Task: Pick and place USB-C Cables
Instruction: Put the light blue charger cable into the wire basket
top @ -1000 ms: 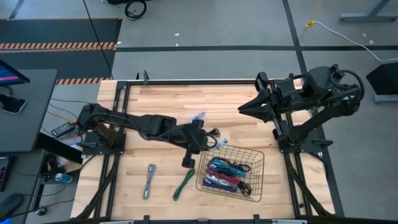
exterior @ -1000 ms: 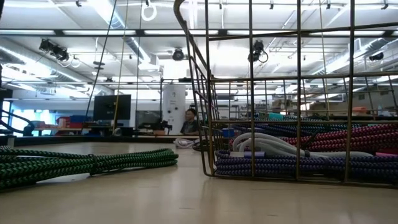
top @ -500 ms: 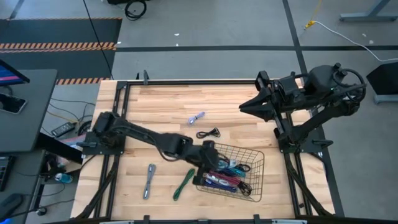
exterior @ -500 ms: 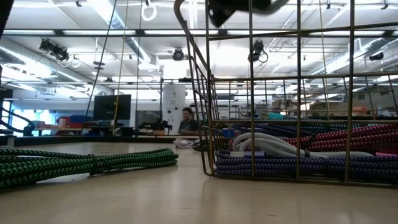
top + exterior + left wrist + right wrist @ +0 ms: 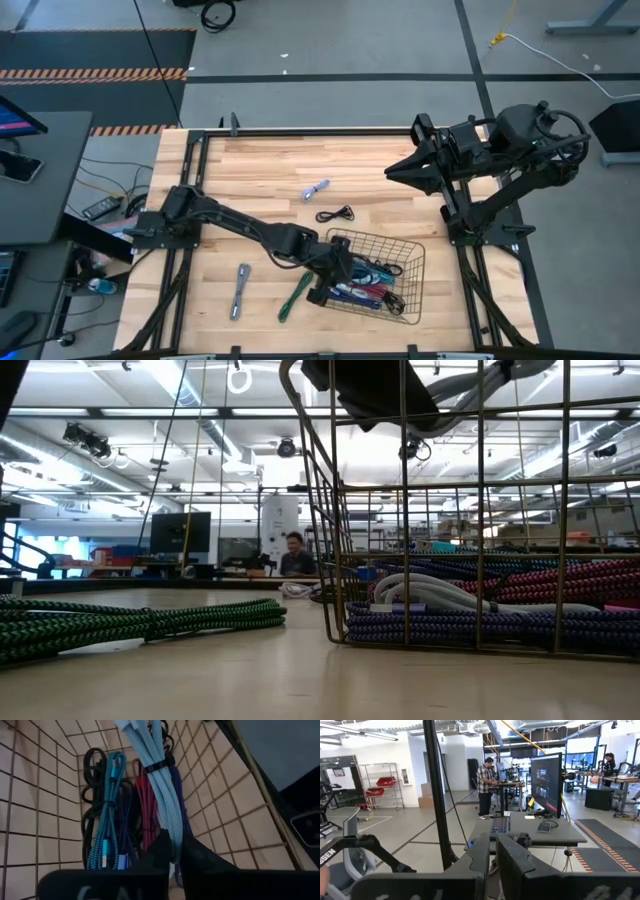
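With the left end effector closed on the pale-blue braided cable bundle above the brass-coloured wire-mesh basket, a snag on release could be caused by loose loops.

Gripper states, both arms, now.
Left gripper: shut on the pale blue cable, over the wire basket.
Right gripper: shut, holding nothing, parked away from the table.

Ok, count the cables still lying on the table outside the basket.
4: a grey cable near the front left, a green cable beside the basket, a black cable and a pale one mid-table. None seems hidden.
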### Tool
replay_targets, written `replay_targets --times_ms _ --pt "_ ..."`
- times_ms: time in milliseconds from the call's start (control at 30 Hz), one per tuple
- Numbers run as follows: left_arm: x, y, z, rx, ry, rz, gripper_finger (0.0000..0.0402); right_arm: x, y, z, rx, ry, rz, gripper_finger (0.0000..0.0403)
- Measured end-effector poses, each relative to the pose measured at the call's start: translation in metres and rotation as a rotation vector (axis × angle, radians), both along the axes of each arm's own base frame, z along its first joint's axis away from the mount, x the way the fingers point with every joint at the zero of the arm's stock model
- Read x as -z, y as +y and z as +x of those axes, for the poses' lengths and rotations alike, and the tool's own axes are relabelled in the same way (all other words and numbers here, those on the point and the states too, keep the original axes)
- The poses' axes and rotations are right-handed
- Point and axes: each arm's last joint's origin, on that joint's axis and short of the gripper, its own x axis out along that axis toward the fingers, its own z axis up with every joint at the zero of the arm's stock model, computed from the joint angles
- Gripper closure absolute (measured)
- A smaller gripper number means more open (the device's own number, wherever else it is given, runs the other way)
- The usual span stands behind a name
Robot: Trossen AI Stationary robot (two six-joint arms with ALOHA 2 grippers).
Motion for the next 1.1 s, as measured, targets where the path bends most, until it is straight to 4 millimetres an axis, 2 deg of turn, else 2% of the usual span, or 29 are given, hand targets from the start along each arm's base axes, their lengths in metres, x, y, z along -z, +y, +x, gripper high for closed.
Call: replay_targets --times_ms 733,1000,1100 --pt "0.001 0.0 -0.001 0.062 -0.009 0.055 0.038 0.0 0.0 0.0 0.0 -0.001 0.0 0.0364" --pt "0.012 0.004 0.003 0.104 0.019 0.069 0.038 0.0 0.0 0.0 -0.001 -0.001 0.0 0.0364" --pt "0.011 0.008 0.005 0.095 0.004 0.059 0.038 0.0 0.0 0.0 -0.001 0.001 0.006 0.0364"
